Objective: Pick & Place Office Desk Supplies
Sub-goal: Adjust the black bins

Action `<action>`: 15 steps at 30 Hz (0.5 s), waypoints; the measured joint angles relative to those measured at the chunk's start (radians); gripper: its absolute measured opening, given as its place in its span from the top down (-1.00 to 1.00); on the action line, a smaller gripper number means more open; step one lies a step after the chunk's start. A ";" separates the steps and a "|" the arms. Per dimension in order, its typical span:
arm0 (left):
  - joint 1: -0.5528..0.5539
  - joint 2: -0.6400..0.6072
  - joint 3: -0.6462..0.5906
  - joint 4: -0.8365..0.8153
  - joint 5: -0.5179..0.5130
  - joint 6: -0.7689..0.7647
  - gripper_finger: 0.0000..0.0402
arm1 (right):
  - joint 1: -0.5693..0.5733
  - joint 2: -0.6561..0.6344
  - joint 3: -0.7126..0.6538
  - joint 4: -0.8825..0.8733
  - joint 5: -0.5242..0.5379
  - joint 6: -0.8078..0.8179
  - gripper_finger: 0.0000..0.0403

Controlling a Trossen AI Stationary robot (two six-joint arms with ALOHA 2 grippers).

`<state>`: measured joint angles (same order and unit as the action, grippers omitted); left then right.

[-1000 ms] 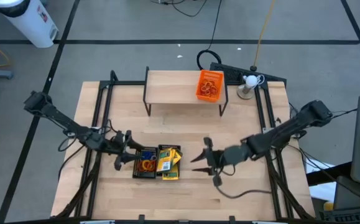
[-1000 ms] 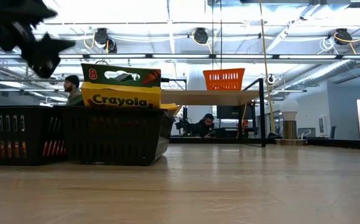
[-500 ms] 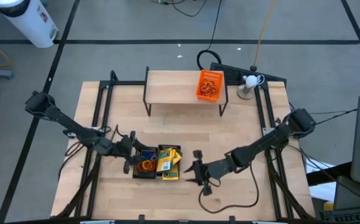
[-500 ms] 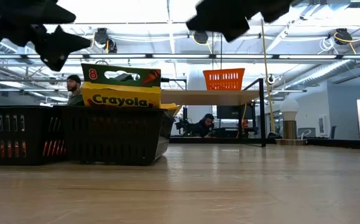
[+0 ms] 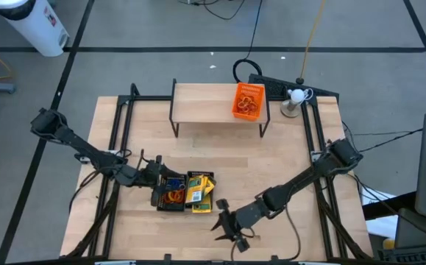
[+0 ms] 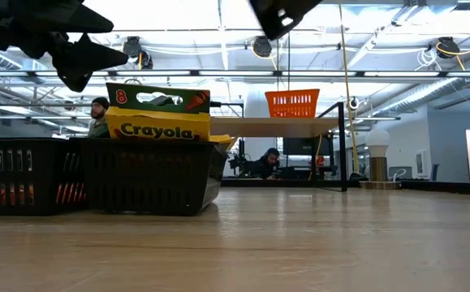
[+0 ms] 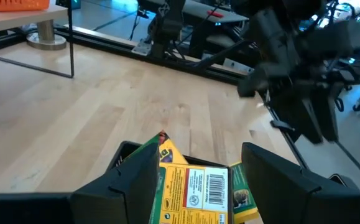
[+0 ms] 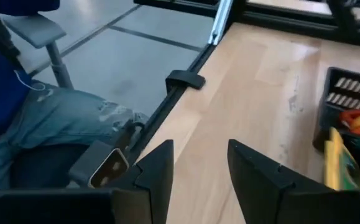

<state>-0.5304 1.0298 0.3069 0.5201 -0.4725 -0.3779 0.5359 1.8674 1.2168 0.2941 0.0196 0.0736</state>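
Note:
Two black mesh trays stand side by side on the table. One [image 5: 171, 195] holds coloured rubber bands; the other [image 5: 200, 191] holds yellow-and-green crayon boxes [image 6: 157, 113]. My left gripper [image 5: 157, 182] hovers open just above the trays' left side; its wrist view shows the crayon boxes [image 7: 195, 186] below its gripper [image 7: 198, 155]. My right gripper [image 5: 224, 224] is open and empty above the table's near edge, right of the trays, and also shows in its wrist view [image 8: 199, 152]. The orange tray [image 5: 247, 101] with rubber bands stands on the wooden shelf.
The light wooden shelf [image 5: 216, 103] with black legs stands at the far side. A small white ball on a stand [image 5: 295, 97] sits at the far right. Bare tabletop [image 5: 271, 158] lies between shelf and trays. A person's leg in jeans [image 8: 61, 124] shows beyond the table's near edge.
My right gripper has swung from right of the trays toward the table's near edge and leftward, staying open. My left gripper has moved a little toward the right, over the trays. The trays and boxes have stayed in place.

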 joint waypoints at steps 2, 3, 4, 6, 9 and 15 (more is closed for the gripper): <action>0.000 0.000 0.000 0.001 0.003 0.003 -0.14 | -0.014 0.041 0.036 0.003 -0.027 0.000 0.29; 0.000 0.000 0.000 0.001 0.005 0.004 -0.14 | -0.019 0.056 0.050 0.000 -0.036 -0.001 0.29; 0.000 0.000 0.000 0.001 0.008 0.005 -0.14 | -0.028 0.073 0.065 -0.006 -0.052 -0.001 0.29; 0.002 0.000 0.000 0.001 0.012 0.017 -0.14 | -0.046 0.108 0.105 0.004 -0.081 0.009 0.29; 0.009 -0.001 0.000 0.007 0.032 0.037 -0.14 | -0.066 0.134 0.141 -0.048 -0.098 0.019 0.29; 0.013 -0.003 0.000 -0.002 0.032 0.059 -0.14 | -0.106 0.160 0.166 -0.167 -0.042 0.050 0.29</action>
<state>-0.5171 1.0271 0.3066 0.5182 -0.4409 -0.3191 0.4300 2.0277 1.3830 0.1270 -0.0229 0.1238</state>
